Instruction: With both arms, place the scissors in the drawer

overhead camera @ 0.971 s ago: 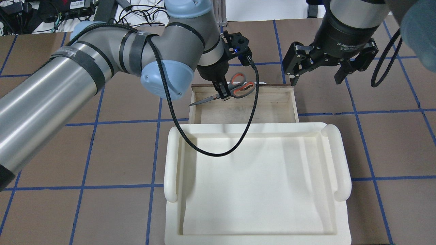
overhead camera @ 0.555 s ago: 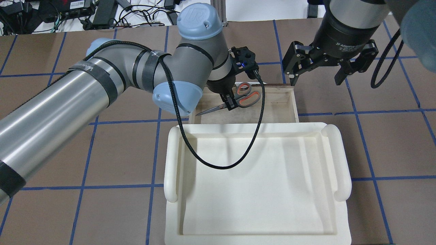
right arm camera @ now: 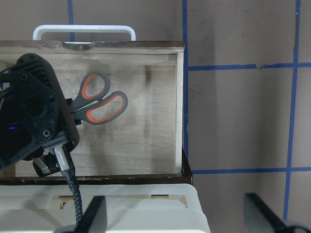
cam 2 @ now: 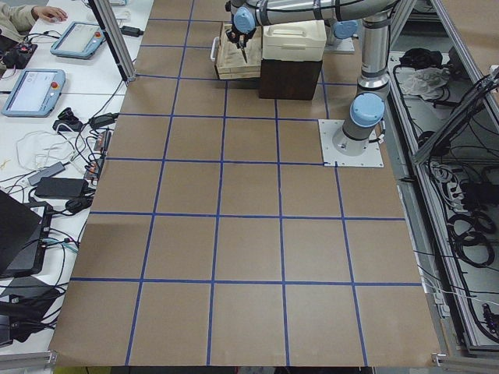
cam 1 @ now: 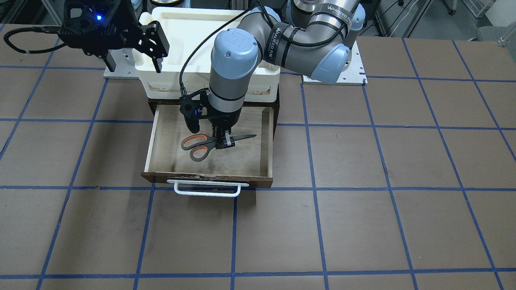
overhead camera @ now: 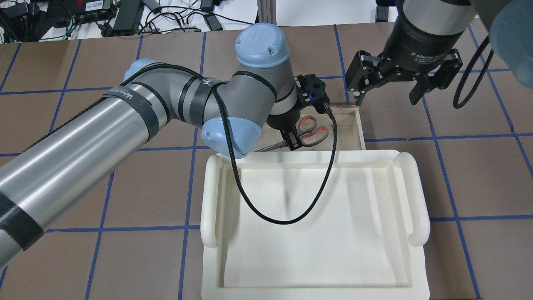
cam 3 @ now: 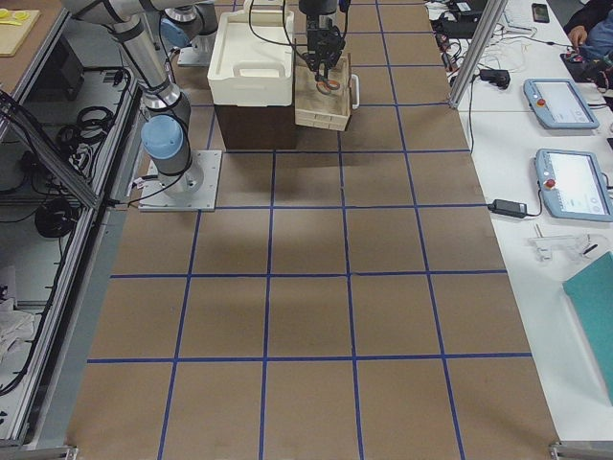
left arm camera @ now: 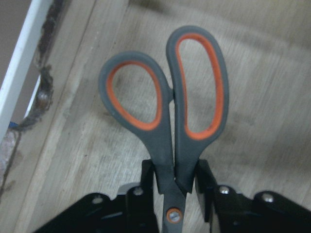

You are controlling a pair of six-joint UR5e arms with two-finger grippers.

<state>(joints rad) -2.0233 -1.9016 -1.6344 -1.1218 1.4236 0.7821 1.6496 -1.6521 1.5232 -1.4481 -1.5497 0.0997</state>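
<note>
the scissors (cam 1: 200, 146) hung inside the pulled-out drawer (cam 1: 150, 157), over its pale floor; whether they touched the wood could not be told. the left gripper (cam 1: 225, 141) was clamped on them just behind the pivot screw. one black finger (left arm camera: 148, 177) pressed on each side of the shanks, and the loops stuck out past the fingertips. their long axis ran roughly along the drawer's front. the blades were closed, with the dark tips pointing to the robot's left and the loops to its right. the handles were matte grey ovals lined in orange. the drawer's floor was scuffed, grainy light wood, and its front was dark brown with a white bar handle (cam 1: 207, 189). the right gripper (overhead camera: 386, 96) hovered off the drawer's right corner, jaws wide apart and holding nothing. a smooth cream plastic bin (overhead camera: 210, 196) sat atop the cabinet.
</note>
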